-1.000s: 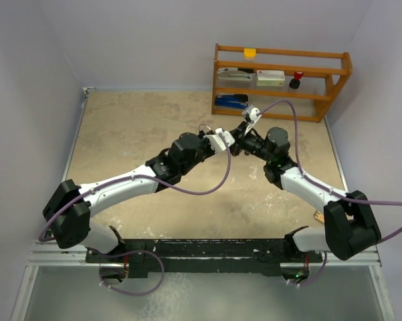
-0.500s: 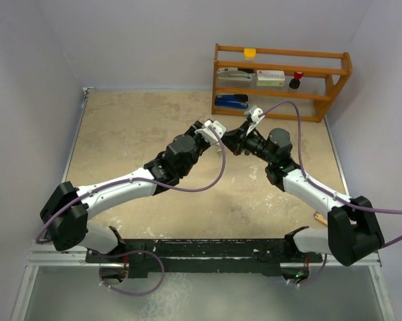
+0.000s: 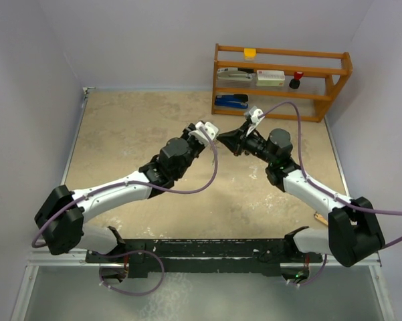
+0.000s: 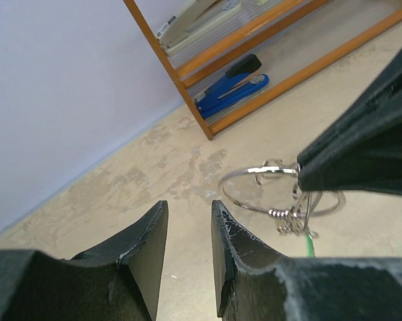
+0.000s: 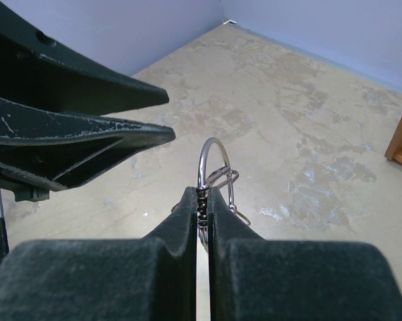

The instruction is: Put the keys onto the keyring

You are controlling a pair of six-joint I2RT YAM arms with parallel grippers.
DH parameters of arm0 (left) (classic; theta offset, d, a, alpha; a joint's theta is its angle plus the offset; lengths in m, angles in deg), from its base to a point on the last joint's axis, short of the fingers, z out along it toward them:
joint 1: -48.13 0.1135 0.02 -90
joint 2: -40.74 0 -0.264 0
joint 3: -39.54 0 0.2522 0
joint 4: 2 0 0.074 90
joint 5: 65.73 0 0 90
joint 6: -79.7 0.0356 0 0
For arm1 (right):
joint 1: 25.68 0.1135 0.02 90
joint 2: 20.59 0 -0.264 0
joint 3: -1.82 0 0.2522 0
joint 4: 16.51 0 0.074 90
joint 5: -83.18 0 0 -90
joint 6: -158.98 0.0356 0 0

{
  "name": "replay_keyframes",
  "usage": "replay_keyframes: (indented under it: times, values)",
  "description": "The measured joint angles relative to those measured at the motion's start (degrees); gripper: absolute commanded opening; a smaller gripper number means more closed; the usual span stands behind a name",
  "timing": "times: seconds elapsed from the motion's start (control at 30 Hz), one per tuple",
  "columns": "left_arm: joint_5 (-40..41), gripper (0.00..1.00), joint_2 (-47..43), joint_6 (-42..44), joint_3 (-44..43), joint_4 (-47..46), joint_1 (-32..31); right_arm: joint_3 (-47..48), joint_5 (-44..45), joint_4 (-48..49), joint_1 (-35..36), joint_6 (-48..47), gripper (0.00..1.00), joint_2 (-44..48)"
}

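Left end effector (image 4: 188,208): jaws a narrow gap apart, empty, just short of keyring (image 4: 254,190). Keyring hangs above worktop (image 3: 120,134), pinched edge-on in the closed right end effector (image 5: 202,195). Risk: a nudge from the left twists the thin wire out of the pinch. Green sliver (image 4: 310,246) under the ring is cut off; no loose keys visible

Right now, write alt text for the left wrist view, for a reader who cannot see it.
The right gripper pinches a silver keyring, a green sliver visible under it, above a beige table. The left gripper sits slightly open and empty in the foreground; a blue stapler lies in a wooden shelf behind.
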Motion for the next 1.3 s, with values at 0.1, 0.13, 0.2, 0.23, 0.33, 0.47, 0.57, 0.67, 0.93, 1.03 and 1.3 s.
replay_keyframes:
  times: [0.1, 0.13, 0.2, 0.23, 0.33, 0.47, 0.57, 0.67, 0.93, 1.03, 1.3]
  values:
    - [-4.2, 0.29, -2.4, -1.4, 4.1, -2.8, 1.6, 0.0, -0.1, 0.0, 0.0, 0.0, 0.0, 0.5]
    - [-5.5, 0.29, -3.2, -1.9, 5.9, -4.2, 2.1, 0.0, -0.2, 0.0, 0.0, 0.0, 0.0, 0.7]
    - [-7.9, 0.29, -4.6, -2.9, 9.4, -7.2, 3.2, 0.0, -0.2, 0.0, 0.0, -0.1, 0.0, 0.9]
    - [-8.9, 0.29, -4.8, -3.6, 10.6, -8.3, 3.7, 0.0, -0.2, 0.0, 0.0, -0.1, 0.0, 1.1]
    - [-11.8, 0.29, -4.8, -5.4, 11.7, -9.4, 5.1, 0.0, -0.2, 0.0, 0.0, -0.1, 0.0, 1.5]
    - [-15.3, 0.29, -4.5, -8.2, 11.7, -12.1, 6.0, 0.0, -0.2, 0.2, 0.0, -0.1, 0.0, 1.6]
    - [-17.8, 0.29, -3.4, -9.9, 11.3, -14.0, 6.0, 0.0, -0.2, 0.3, 0.0, -0.1, 0.0, 1.6]
    - [-20.3, 0.28, -1.6, -11.4, 10.0, -14.4, 6.0, 0.0, -0.2, 0.3, 0.0, -0.1, 0.0, 1.6]
    - [-24.1, 0.29, -0.3, -15.1, 7.9, -14.6, 6.0, 0.0, -0.3, 0.3, 0.0, -0.1, 0.0, 1.6]
    - [-24.5, 0.28, 0.7, -15.5, 7.1, -14.5, 6.0, 0.0, -0.6, 0.3, 0.0, 0.0, 0.0, 1.6]
    - [-24.7, 0.28, 3.1, -15.8, 5.5, -14.5, 6.0, 0.0, -1.0, 0.5, 0.0, 0.0, 0.0, 1.6]
